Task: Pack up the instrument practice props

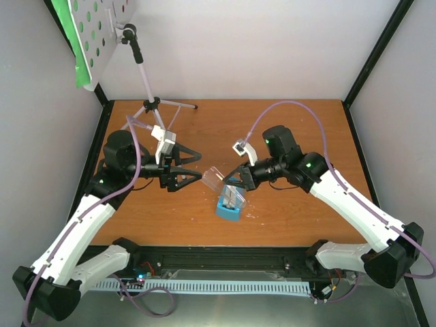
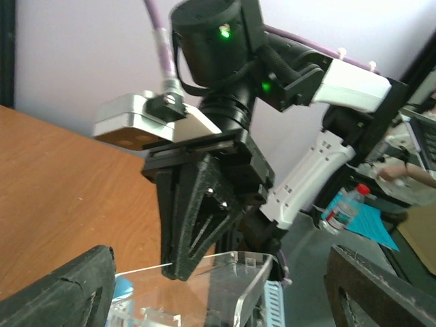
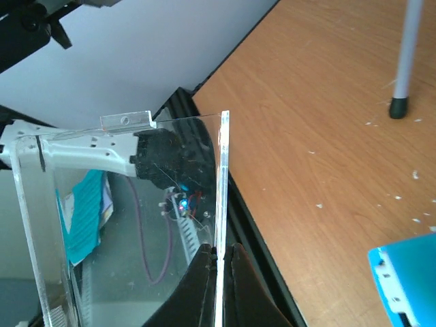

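The small blue metronome sits on the table at centre front; a corner of it shows in the right wrist view. My right gripper is shut on the edge of a clear plastic cover, held tilted just above and left of the metronome. In the right wrist view its fingers pinch the cover's wall. My left gripper is open and empty just left of the cover, which lies just past its fingertips in the left wrist view. The silver music stand stands at the back left, with a green page on its perforated tray. No red page is in view.
The stand's tripod legs spread over the table's back left. Grey walls close the left, back and right sides. A black rail runs along the near table edge between the arm bases.
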Available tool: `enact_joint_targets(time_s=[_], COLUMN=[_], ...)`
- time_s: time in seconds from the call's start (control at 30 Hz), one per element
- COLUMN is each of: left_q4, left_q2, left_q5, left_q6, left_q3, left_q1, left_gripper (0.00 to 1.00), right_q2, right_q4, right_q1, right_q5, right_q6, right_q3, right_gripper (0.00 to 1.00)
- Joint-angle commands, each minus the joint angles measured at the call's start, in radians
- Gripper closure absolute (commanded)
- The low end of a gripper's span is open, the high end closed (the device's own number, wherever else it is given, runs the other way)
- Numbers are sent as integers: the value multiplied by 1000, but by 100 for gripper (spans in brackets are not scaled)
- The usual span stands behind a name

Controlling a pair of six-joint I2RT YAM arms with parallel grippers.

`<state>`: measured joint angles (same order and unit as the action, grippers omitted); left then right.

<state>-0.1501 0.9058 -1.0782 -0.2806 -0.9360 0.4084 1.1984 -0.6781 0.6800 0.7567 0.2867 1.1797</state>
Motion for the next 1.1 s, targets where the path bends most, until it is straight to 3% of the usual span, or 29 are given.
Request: enact_joint_targets(time_s=[0.0, 0.5, 0.83, 1.07], left_q4=[-205, -363, -445, -468], left_q2=[43, 146, 143, 152], left_q5=[-133, -182, -103, -60], left_q6=[121, 291, 370, 390], left_q3=[-95, -145, -145, -153], left_q1=[-4, 2, 56, 81], left_gripper=[17, 62, 69, 79], right_q2=[42, 144, 173, 174], right_q4=[17, -37, -81, -101], right_q1=[1, 1, 1, 1], right_q5=[111, 127, 77, 58], right_q6=[-29, -72, -95, -114], right_q3=[43, 100, 124, 133], right_gripper=[97, 97, 97, 97])
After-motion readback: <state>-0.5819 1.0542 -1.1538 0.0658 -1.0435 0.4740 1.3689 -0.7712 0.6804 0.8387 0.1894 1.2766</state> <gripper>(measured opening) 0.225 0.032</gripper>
